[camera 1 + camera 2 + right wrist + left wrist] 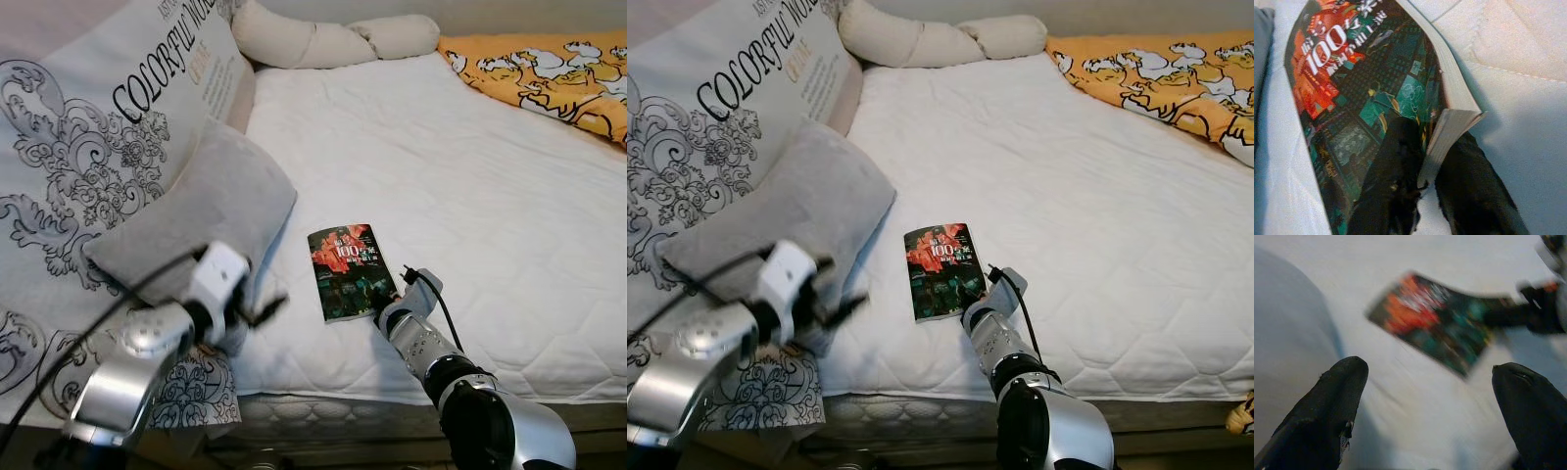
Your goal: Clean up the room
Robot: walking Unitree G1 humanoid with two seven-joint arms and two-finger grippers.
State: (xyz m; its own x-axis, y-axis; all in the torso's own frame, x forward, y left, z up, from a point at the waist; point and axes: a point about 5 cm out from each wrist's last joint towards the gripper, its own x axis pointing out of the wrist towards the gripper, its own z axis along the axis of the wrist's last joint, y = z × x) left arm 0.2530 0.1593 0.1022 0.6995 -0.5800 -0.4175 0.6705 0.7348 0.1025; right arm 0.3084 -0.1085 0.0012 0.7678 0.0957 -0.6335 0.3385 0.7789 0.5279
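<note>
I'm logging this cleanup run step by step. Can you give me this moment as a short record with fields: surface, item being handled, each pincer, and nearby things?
surface: white quilted bed
item: book with a dark and red cover, lying flat near the bed's front edge
right pincer: shut on the book's near corner, one finger on the cover, one beneath the pages
left pincer: open, above the bed beside the grey pillow, empty
nearby: printed cushion, orange blanket, cream bolster

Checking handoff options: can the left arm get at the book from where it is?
Probably yes. The left gripper hovers open beside the grey pillow, with bare mattress between it and the book. The right gripper already pinches the book's near corner.
</note>
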